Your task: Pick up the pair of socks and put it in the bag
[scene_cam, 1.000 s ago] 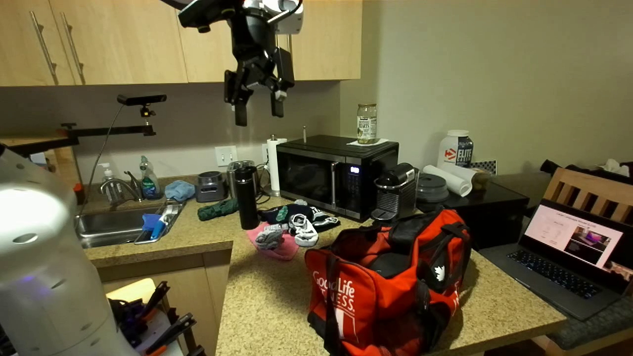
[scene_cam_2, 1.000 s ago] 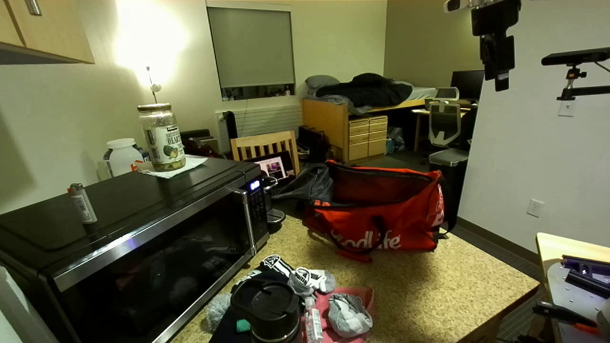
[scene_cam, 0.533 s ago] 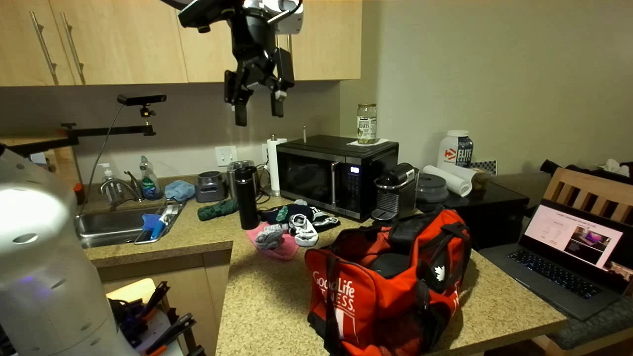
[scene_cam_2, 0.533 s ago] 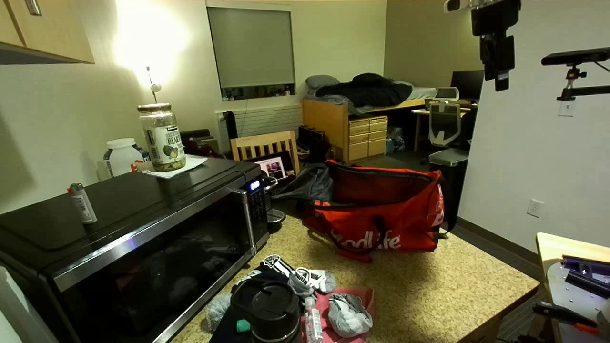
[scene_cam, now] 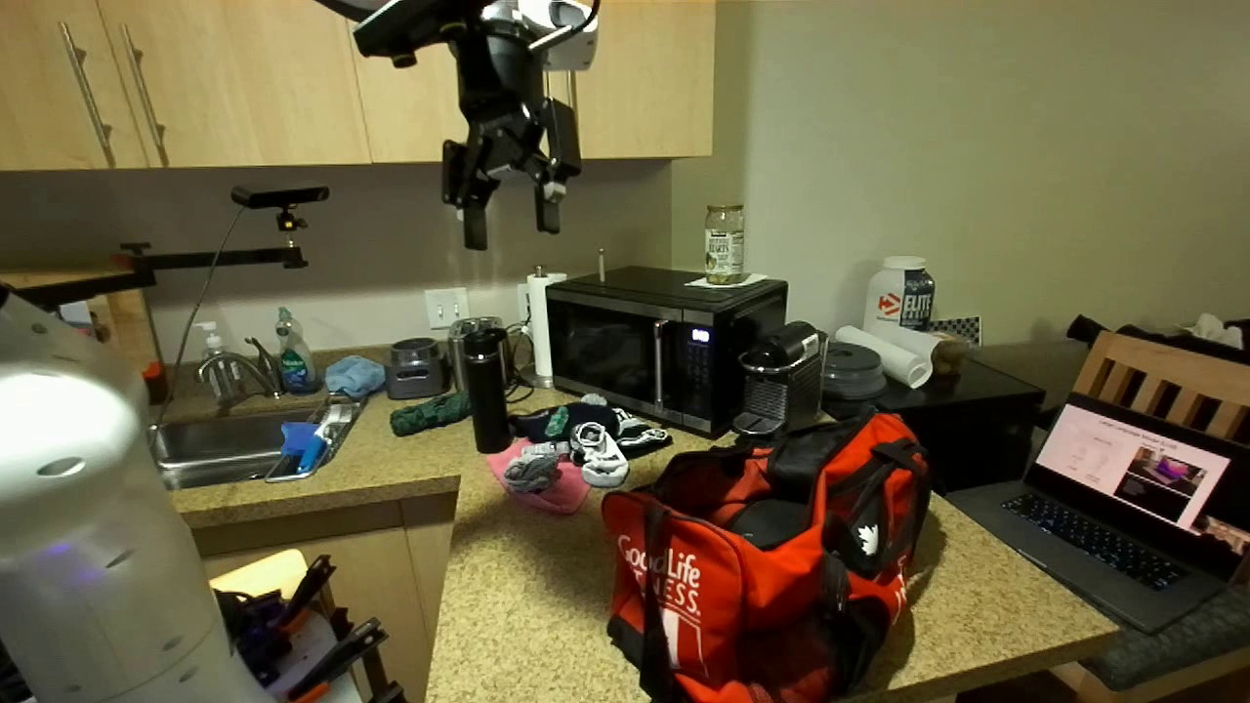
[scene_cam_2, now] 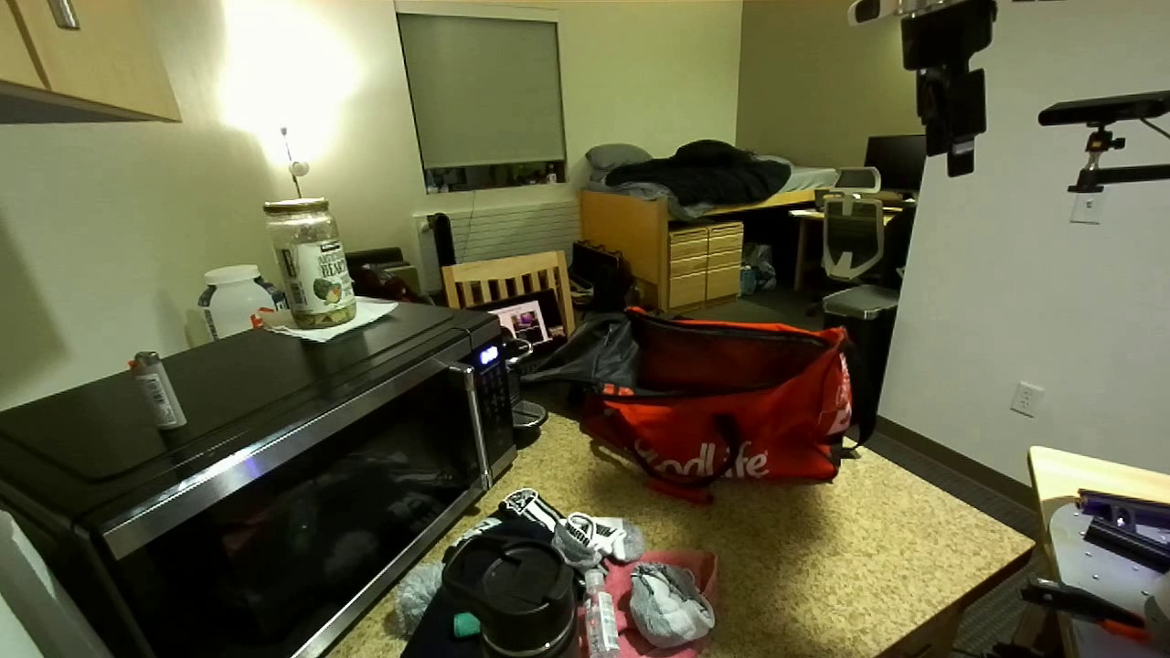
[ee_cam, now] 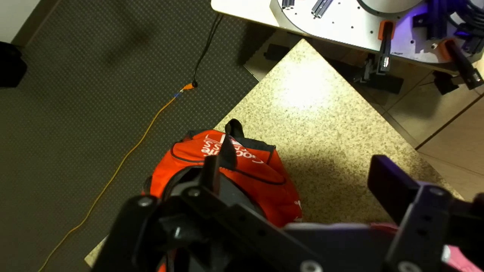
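Gripper (scene_cam: 512, 227) held high above table (scene_cam: 527, 605), jaws spread wide, nothing gripped. Grey balled socks (scene_cam_2: 672, 605), presumably pair meant, seen on pink cloth (scene_cam: 562, 498) near table's inner corner, beside white-and-grey socks (scene_cam: 600, 457). These seen well below gripper in both exterior views; in wrist view, cloth glimpsed only at bottom right, so descent should probably be combined with sideways shift toward inner corner. Clear long axis not made out. Bag (scene_cam_2: 777, 416) stood by table's outer edge, mouth gaping.
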You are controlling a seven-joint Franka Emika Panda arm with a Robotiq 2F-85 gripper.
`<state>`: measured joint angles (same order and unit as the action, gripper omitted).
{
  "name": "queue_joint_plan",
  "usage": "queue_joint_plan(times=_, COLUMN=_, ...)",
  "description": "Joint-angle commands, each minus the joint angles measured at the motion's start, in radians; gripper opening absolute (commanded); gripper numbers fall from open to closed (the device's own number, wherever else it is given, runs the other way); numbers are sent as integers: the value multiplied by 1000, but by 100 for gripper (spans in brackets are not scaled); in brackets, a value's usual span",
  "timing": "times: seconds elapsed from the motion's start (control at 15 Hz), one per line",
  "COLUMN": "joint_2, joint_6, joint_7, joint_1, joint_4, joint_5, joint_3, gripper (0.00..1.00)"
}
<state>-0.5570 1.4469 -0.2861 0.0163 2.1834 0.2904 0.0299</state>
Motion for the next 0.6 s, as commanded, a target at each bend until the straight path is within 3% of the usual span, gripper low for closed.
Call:
queue_joint_plan(times=0.0, joint_2=36, joint_6=36, joint_7=20, joint_1=-45, joint_4=11, joint_5=-34, joint_3=5, gripper=100)
queue_joint_plan(times=0.53, joint_2=190, joint_6=205, joint_7=15, joint_1=-111, joint_4=9, joint_5=-190, joint_3=-13, gripper=100)
